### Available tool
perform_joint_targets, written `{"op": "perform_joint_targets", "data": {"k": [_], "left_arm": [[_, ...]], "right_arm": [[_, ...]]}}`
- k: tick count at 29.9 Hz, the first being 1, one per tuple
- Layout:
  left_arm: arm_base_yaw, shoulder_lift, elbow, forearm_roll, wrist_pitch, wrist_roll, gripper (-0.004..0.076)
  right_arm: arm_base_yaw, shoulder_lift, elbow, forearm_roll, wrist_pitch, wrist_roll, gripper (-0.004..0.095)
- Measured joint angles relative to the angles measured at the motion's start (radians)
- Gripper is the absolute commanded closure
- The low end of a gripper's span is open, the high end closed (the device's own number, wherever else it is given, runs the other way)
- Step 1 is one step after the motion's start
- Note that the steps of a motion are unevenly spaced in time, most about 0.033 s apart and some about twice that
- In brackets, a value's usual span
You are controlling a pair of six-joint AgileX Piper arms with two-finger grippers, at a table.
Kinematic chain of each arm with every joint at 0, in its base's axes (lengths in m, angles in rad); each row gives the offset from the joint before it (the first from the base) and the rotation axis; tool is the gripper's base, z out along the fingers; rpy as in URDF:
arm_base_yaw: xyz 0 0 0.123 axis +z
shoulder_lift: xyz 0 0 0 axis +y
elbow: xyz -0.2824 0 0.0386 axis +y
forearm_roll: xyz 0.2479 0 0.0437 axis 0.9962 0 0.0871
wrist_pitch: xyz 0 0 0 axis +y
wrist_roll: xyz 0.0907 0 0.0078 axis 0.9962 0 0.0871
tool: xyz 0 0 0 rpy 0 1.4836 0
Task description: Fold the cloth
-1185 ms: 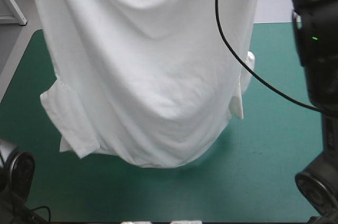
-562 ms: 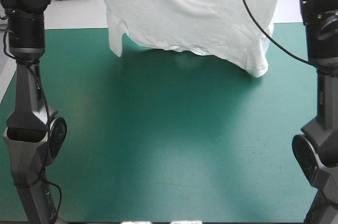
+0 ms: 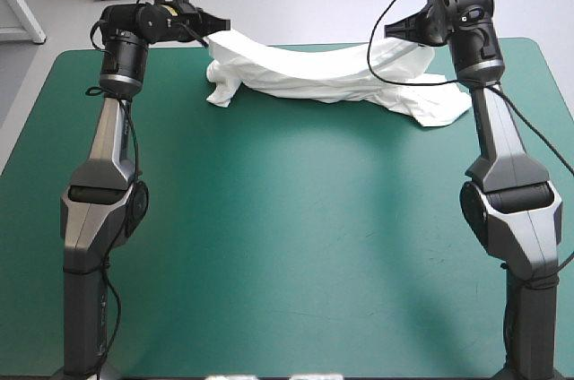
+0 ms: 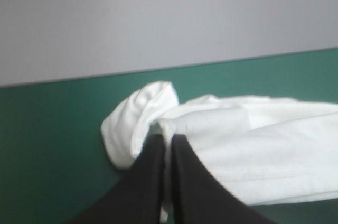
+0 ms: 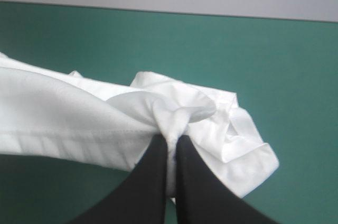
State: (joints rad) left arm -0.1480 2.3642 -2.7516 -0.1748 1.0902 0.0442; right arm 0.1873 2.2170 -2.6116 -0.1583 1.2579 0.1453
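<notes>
Left arm: the left arm [image 3: 103, 156] rises from the worktop's near-left corner and reaches to the far-left corner, wrist turned inward along the far edge.
Left gripper: the left gripper [image 3: 213, 27] sits above the far-left part of the worktop. Its black fingers [image 4: 150, 182] are pressed almost together in a narrow arch, with a thin fold of white fabric pinched between the tips.
T-shirt, left end: the T-shirt [image 3: 314, 75] is bunched into a rounded lump just past the left gripper's tips. A short flap droops from it toward the teal-green cover.
T-shirt, middle: it stretches as a long, gathered band along the worktop's far edge, sagging low between the two grippers. Its underside looks to touch the cover.
T-shirt, right end: a crumpled wad with a stitched edge spills past the right gripper's tips and lies on the cover near the far-right corner.
Right gripper: the right gripper [image 3: 401, 30] is above the far-right part of the worktop. Its fingers are nearly closed, clamping a twisted knot of fabric at their tips.
Right arm: the right arm [image 3: 502, 147] stands at the near-right corner and leans to the far edge.
Worktop: the worktop [image 3: 287, 254] is bare teal-green from its middle to its near edge.
</notes>
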Motion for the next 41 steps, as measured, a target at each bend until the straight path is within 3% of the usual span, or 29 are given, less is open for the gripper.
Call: {"op": "perform_joint_targets", "data": {"k": [5,12,18,22,26,35,41], "left_arm": [[-0.001,0.016,0.004,0.145,0.16,-0.107,0.0733],[-0.022,0.018,0.014,0.183,0.165,-0.139,0.0733],[-0.078,-0.022,0.143,0.21,0.164,-0.145,0.0733],[-0.096,-0.089,0.324,0.21,0.163,-0.157,0.0733],[-0.109,-0.193,0.549,0.208,0.15,-0.169,0.0733],[-0.186,-0.609,1.278,0.234,-0.174,-0.228,0.0733],[-0.189,-0.856,1.632,0.234,-0.26,-0.264,0.0733]], "right_arm": [[-0.001,-0.02,0.15,0.064,0.0,-0.004,0.0925],[0.0,-0.178,0.554,0.078,-0.024,-0.004,0.0925],[0.0,-0.424,1.01,0.074,-0.19,0.019,0.0925],[0.0,-0.598,1.319,0.073,-0.291,0.038,0.0925],[0.0,-0.733,1.518,0.073,-0.325,0.056,0.0925],[0.0,-0.957,1.683,0.078,-0.296,0.065,0.0925],[0.0,-1.016,1.752,0.117,-0.258,0.048,0.0925]]}}
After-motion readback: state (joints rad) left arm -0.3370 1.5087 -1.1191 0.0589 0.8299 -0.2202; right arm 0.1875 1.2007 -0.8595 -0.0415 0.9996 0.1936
